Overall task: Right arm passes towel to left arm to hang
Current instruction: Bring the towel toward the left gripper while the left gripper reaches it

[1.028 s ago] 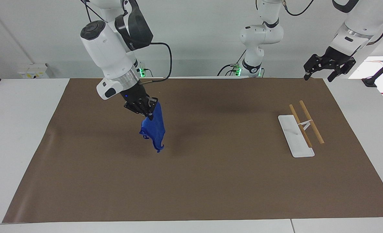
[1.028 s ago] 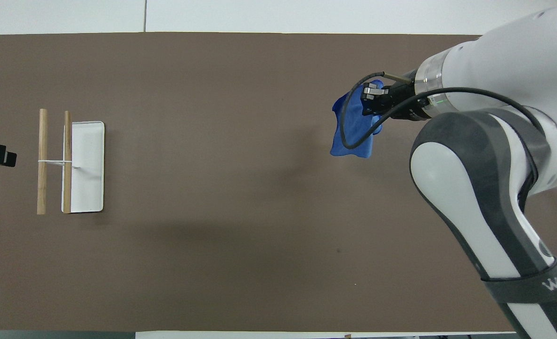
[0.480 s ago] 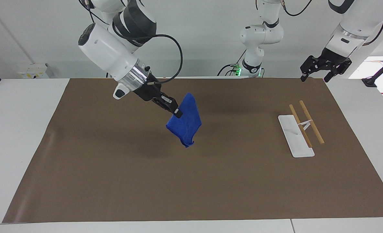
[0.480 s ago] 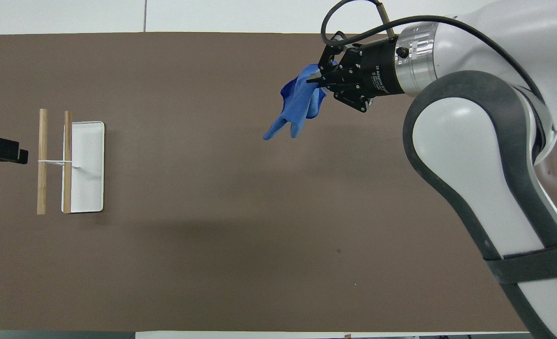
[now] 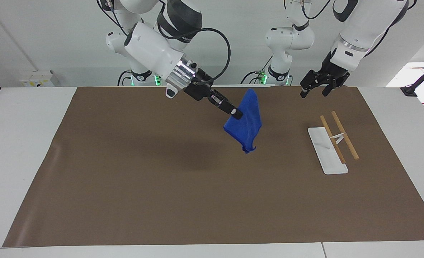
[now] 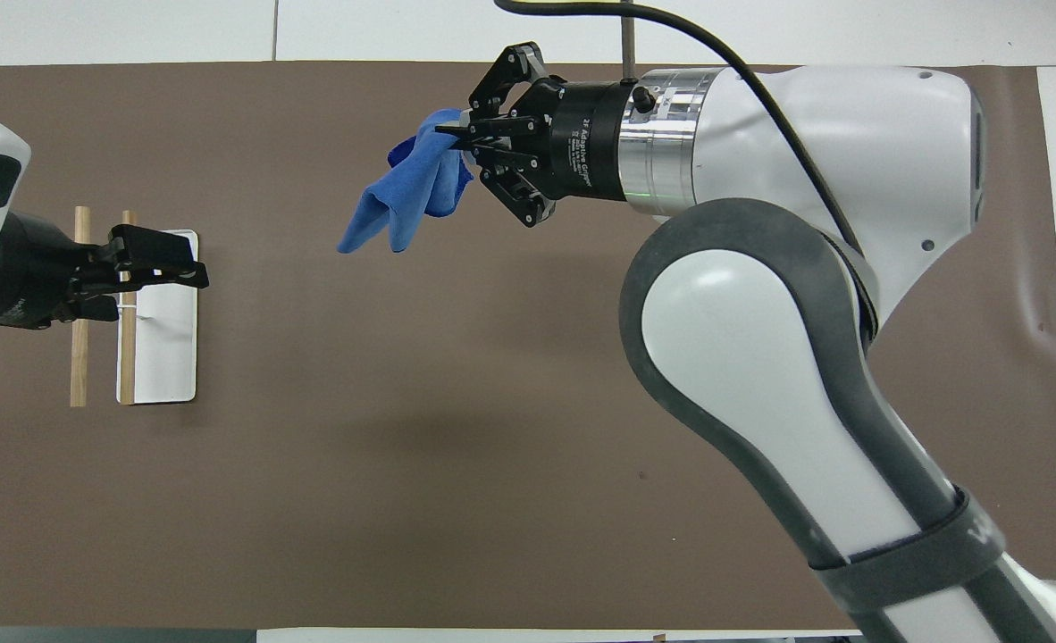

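Towel (image 5: 246,123) hangs lengthwise down from the right gripper (image 5: 235,114), pinched shut on its top edge, over mid-table. Left gripper (image 5: 314,87), jaws wide, hovers by the rack (image 5: 332,143) at its end, towel lying toward the centre.

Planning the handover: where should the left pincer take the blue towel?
On the loose folds hanging below the right pincer, coming from the rack's end of the table. The towel dangles free there, and the left pincer, open, waits on that side.
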